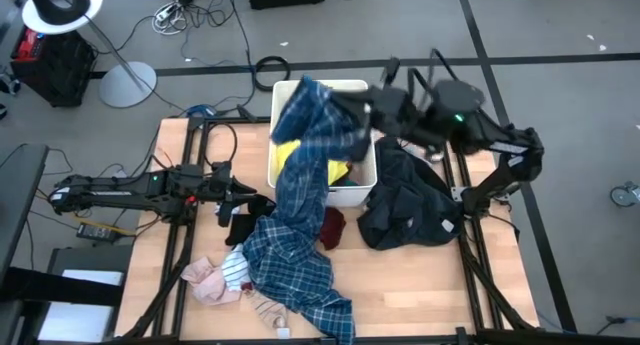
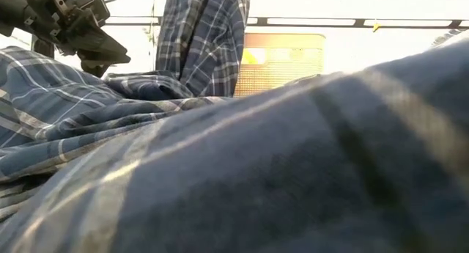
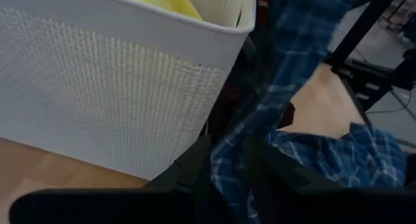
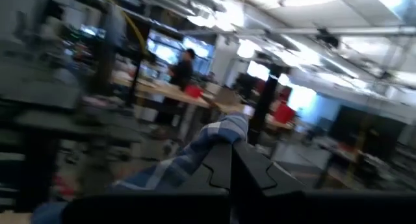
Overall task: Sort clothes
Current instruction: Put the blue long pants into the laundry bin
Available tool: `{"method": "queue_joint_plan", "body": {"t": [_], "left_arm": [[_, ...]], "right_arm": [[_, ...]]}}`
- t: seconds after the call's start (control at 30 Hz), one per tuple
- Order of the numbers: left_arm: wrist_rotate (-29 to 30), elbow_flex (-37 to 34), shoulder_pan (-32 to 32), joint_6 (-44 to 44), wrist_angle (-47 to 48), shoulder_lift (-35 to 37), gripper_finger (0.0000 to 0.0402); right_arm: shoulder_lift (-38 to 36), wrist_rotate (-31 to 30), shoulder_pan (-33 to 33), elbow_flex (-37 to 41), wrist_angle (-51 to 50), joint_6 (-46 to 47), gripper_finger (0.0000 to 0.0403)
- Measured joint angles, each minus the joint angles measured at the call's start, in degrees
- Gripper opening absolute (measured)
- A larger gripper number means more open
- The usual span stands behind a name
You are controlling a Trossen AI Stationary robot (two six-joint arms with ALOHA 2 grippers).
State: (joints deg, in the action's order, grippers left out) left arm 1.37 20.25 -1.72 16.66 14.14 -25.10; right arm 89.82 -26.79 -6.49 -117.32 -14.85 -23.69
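R gripper (image 1: 345, 107): I have it over the white basket (image 1: 365, 180), near the desk's far edge, raised. Fingers (image 4: 250, 165) fully closed, pinching a fold of the blue plaid shirt (image 1: 300, 215); wrist cam shows plaid cloth bunched at the fingertips with the room behind. A person (image 4: 182, 68) stands at a bench far off in that room.

Shirt position: top end hangs from the R gripper above the basket, the rest drapes down over the basket's near rim and trails across the desk (image 1: 420, 285) toward the near edge, ending close to the near-left area. Low cam is mostly covered by this shirt in the foreground; a strip of it hangs vertically further back.

L gripper (image 1: 240, 193): raised over the desk, left of the basket's near-left corner, pointing toward the shirt. Fingers (image 3: 286, 175) part open, with plaid cloth lying between them in the wrist cam. Whether it is actually gripping the cloth or only straddling it, I cannot tell.

Other clothes:
- Yellow piece (image 1: 290, 155) inside the basket, left side, partly under the shirt.
- Black garment (image 1: 410, 210) heaped on the desk's right side, just beside the basket.
- Maroon piece (image 1: 333, 228) on the desk, near side of the basket, touching the shirt.
- Pink piece (image 1: 205, 282) and striped piece (image 1: 235, 270) at the near-left, beside the shirt's tail.
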Motion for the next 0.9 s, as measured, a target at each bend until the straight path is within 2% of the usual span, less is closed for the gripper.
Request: {"method": "queue_joint_plan", "body": {"t": [0.2, 0.6, 0.9], "left_arm": [[-0.1, 0.0, 0.0, -2.8, -0.3, 0.1, 0.0102], [-2.0, 0.0, 3.5, -5.9, -1.3, 1.2, 0.0102], [0.2, 0.0, 5.0, -7.5, 0.8, 6.6, 0.0102]], "right_arm": [[2.0, 7.4, 9.0, 2.3, -3.7, 8.4, 0.0000], [10.2, 8.0, 17.5, 12.0, -22.0, 25.6, 0.0000], [13.6, 18.6, 21.3, 23.9, -21.5, 33.8, 0.0003]]}}
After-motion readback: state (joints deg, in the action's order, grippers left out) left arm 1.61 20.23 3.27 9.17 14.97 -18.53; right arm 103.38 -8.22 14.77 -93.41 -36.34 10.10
